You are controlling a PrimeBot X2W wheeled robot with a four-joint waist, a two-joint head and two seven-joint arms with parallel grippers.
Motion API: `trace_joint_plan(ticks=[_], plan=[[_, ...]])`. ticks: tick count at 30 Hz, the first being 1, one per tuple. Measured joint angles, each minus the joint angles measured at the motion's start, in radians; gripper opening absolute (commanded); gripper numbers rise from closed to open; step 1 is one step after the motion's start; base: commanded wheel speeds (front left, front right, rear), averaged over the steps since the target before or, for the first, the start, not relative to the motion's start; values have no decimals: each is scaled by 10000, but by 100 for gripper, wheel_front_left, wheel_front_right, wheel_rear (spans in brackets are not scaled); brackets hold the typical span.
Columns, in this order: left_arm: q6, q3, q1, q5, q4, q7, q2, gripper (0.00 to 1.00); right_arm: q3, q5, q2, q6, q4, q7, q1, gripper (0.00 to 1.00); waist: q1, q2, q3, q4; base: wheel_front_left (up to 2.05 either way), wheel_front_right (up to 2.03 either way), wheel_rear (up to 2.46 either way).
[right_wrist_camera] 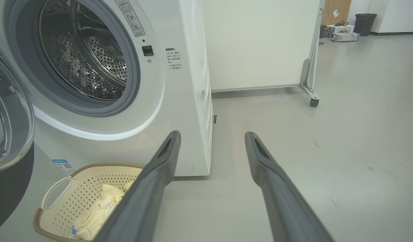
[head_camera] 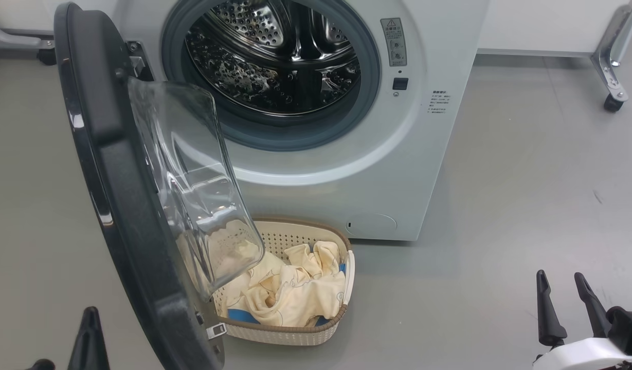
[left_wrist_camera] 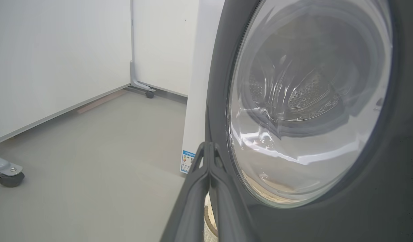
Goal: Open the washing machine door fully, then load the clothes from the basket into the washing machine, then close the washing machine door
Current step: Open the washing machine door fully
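Head view: door (head_camera: 115, 205) half open, overhanging the basket's (head_camera: 305, 335) left edge and clothes (head_camera: 295, 298); left gripper (left_wrist_camera: 209, 148), closed empty, beside its rim, probably to push; right gripper (head_camera: 560, 280) spread, idle.

A: How much of the basket (head_camera: 295, 336) can you make out?
B: Its left end goes behind the glass bowl and dark rim of the washing machine door (head_camera: 120, 205), well left of the spread jaws of the right gripper (head_camera: 559, 274). The clothes (head_camera: 295, 293) run behind that glass too, warped.
A: And the label just beyond the shut jaws of the left gripper (left_wrist_camera: 209, 144)?
B: The blue sticker (left_wrist_camera: 188, 161): print too small to read, one corner behind a finger
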Motion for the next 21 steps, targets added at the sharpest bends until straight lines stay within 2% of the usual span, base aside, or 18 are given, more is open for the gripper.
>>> trace_joint_plan(ticks=[7, 11, 21], plan=[[21, 909, -38, -276, -462, 0, 2, 0, -136, -31, 29, 2, 2, 0, 4, 100, 0, 0, 37, 111, 0, 0, 0], [257, 1170, -240, -577, -1072, -2, -4, 0, -291, -31, 58, 2, -4, 0, 118, 100, 0, 0, 56, 341, 0, 0, 0], [637, 1643, -993, -508, -3064, -56, -12, 0, -268, -31, 65, 2, -8, 0, 201, 100, 0, 0, 55, 959, 0, 0, 0]])
